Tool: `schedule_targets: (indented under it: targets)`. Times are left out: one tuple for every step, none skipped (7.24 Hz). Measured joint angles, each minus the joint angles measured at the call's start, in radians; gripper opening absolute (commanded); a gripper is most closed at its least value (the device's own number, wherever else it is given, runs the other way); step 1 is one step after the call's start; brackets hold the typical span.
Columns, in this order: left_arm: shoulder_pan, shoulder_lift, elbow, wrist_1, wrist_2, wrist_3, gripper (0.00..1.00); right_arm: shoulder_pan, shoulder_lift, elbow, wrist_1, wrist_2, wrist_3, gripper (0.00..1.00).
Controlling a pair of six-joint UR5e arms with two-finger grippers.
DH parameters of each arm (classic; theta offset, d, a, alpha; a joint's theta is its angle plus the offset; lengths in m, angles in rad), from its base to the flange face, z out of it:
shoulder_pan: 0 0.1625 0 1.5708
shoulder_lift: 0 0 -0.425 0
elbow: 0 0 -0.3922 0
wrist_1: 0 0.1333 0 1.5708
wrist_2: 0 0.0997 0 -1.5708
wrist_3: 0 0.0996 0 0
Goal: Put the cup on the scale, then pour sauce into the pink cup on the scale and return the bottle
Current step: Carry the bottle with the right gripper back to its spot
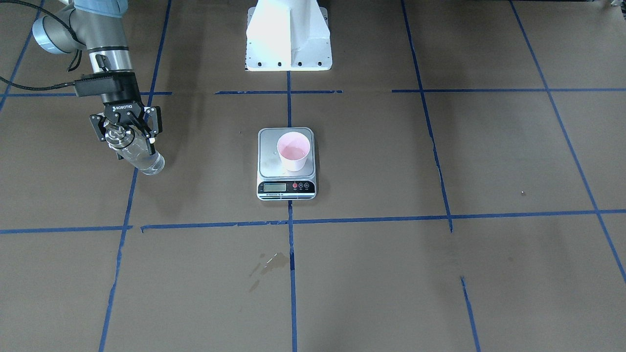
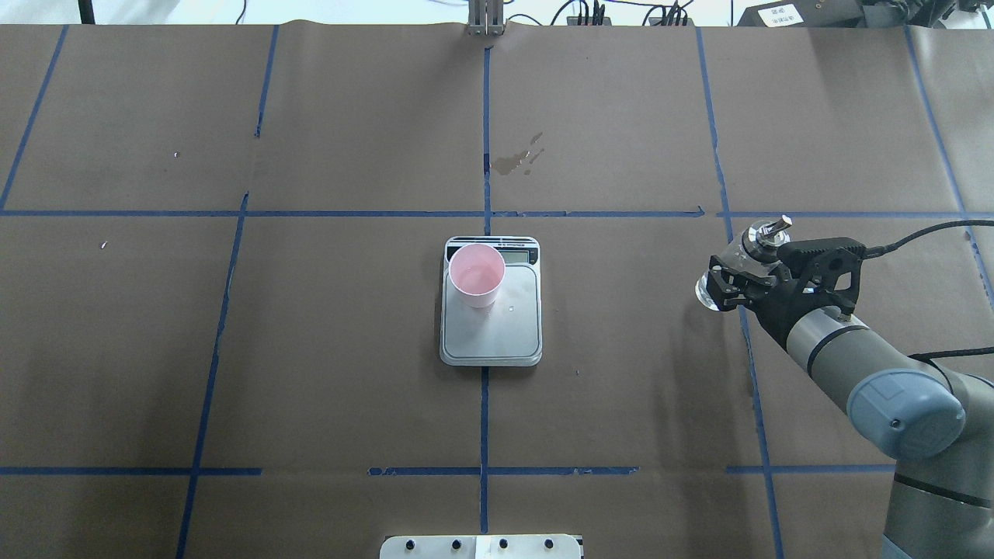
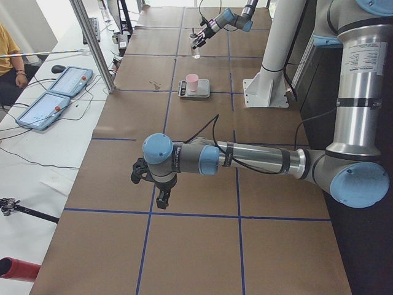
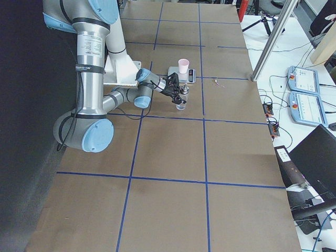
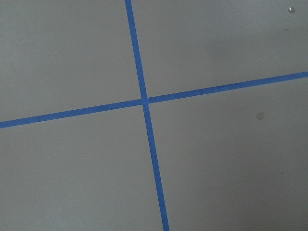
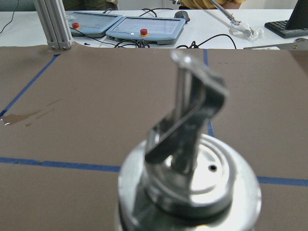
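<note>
I am working at a brown table [image 1: 440, 274] gridded with blue tape; a damp stain [image 1: 270, 263] is lying on the operators' side of the scale [image 1: 270, 157]. The cup [image 1: 293, 151] is sitting on the scale. My right gripper [image 1: 131, 142] is clamping the bottle [image 1: 144, 160], well apart from the scale on my right. My left gripper [image 3: 162, 196] is open above the table.
</note>
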Motion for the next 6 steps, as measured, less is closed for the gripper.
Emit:
schedule_targets:
  targets:
    - [0.000, 0.000, 0.001, 0.000, 0.000, 0.000, 1.00, 0.000, -0.002, -0.014, -0.002, -0.014, 0.017, 0.00]
    - [0.000, 0.000, 0.001, 0.000, 0.000, 0.000, 1.00, -0.001, -0.003, -0.025, -0.006, -0.024, 0.033, 0.00]
    - [0.000, -0.001, 0.001, 0.000, 0.000, 0.000, 1.00, -0.002, -0.002, -0.023, -0.032, -0.037, 0.058, 0.00]
    - [0.000, -0.001, 0.001, 0.000, 0.000, 0.000, 1.00, -0.005, 0.000, -0.010, -0.076, -0.046, 0.082, 0.00]
    - [0.000, -0.001, 0.001, 0.000, 0.000, 0.000, 1.00, -0.009, 0.002, 0.002, -0.108, -0.052, 0.099, 0.00]
    - [0.000, -0.001, 0.001, 0.000, 0.000, 0.000, 1.00, -0.015, 0.003, 0.007, -0.122, -0.057, 0.113, 0.00]
